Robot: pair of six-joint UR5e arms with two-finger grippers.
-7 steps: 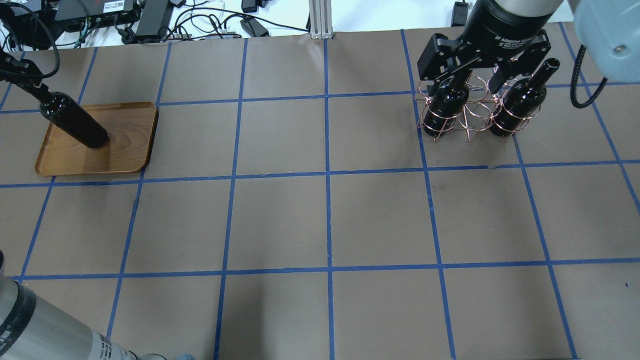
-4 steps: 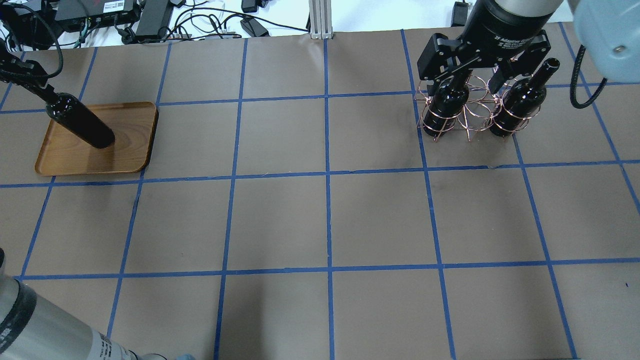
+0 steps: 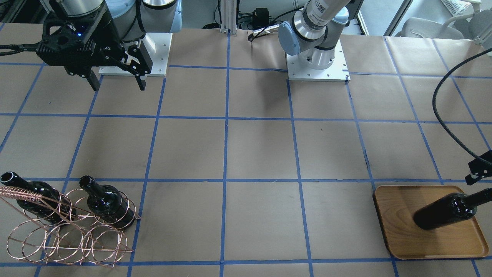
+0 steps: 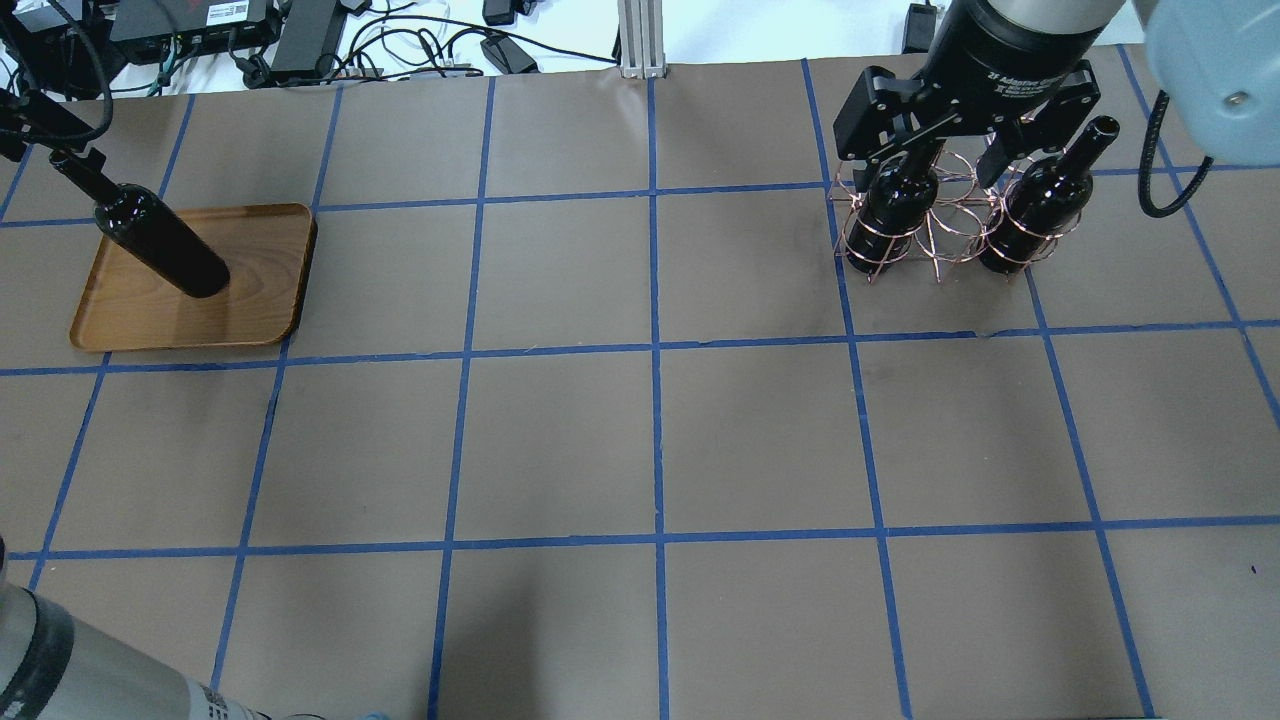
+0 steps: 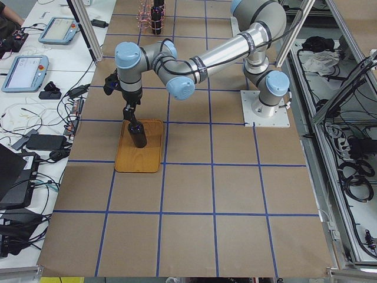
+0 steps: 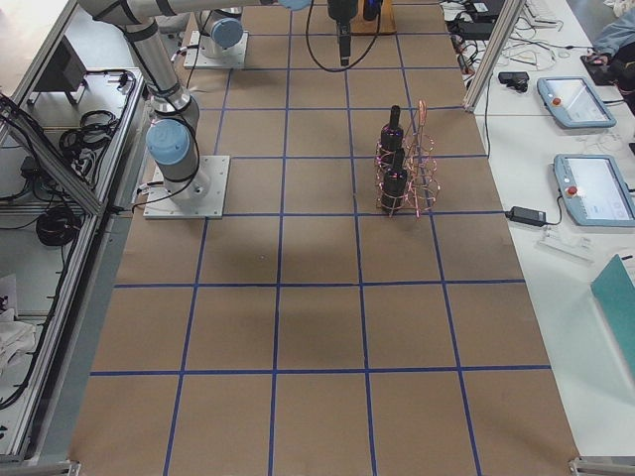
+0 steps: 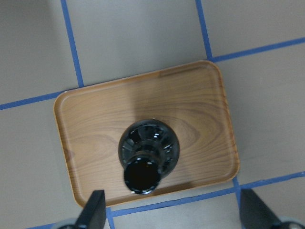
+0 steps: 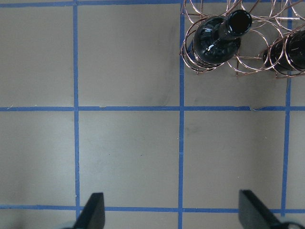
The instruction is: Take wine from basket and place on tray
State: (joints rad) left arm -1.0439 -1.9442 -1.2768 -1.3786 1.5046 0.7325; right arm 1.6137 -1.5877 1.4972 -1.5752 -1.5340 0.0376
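Note:
One wine bottle (image 4: 160, 245) stands upright on the wooden tray (image 4: 255, 295) at the far left. It also shows in the left wrist view (image 7: 147, 152) on the tray (image 7: 190, 105). My left gripper (image 4: 30, 130) is open just above its neck, fingers wide in the wrist view (image 7: 174, 214). The copper wire basket (image 4: 930, 225) at the far right holds two more bottles (image 4: 890, 215) (image 4: 1040, 210). My right gripper (image 4: 940, 150) hangs open and empty off to the side of the basket; in the front view it (image 3: 118, 85) is open.
Cables and power boxes (image 4: 300, 40) lie beyond the table's far edge. A metal post (image 4: 640, 40) stands at the far middle. The arm bases (image 3: 317, 57) sit at the robot's side. Blue tape lines grid the brown table.
My left gripper has let go of the bottle's neck and drawn up and away from it. The bottle now stands free on the tray. The right arm has not moved.

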